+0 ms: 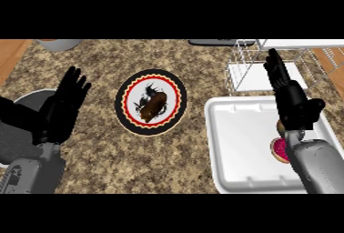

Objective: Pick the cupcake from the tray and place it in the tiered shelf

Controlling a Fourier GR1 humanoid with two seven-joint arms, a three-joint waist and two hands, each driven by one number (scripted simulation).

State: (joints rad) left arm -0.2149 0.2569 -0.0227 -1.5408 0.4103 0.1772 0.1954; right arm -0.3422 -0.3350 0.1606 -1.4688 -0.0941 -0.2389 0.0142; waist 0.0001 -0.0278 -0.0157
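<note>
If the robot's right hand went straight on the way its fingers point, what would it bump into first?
Probably the wire shelf, just ahead of the right hand, though depth is hard to judge.

The counter (181, 154) holds one tray (242, 154), one cupcake (277, 150), one plate (152, 102) and one wire shelf (246, 75). Two hands show: the left hand (64, 102) and the right hand (293, 98).

The light is even and fairly bright across the speckled brown stone counter (94, 59), and any shadows on it are soft and faint. The white rectangular plastic tray (235, 136) at four o'clock is brightest, its floor nearly washed out, with pale grey shading along the rim. The black left hand (64, 104) at nine o'clock and black right hand (292, 102) at three o'clock show as flat, dark shapes.
</note>
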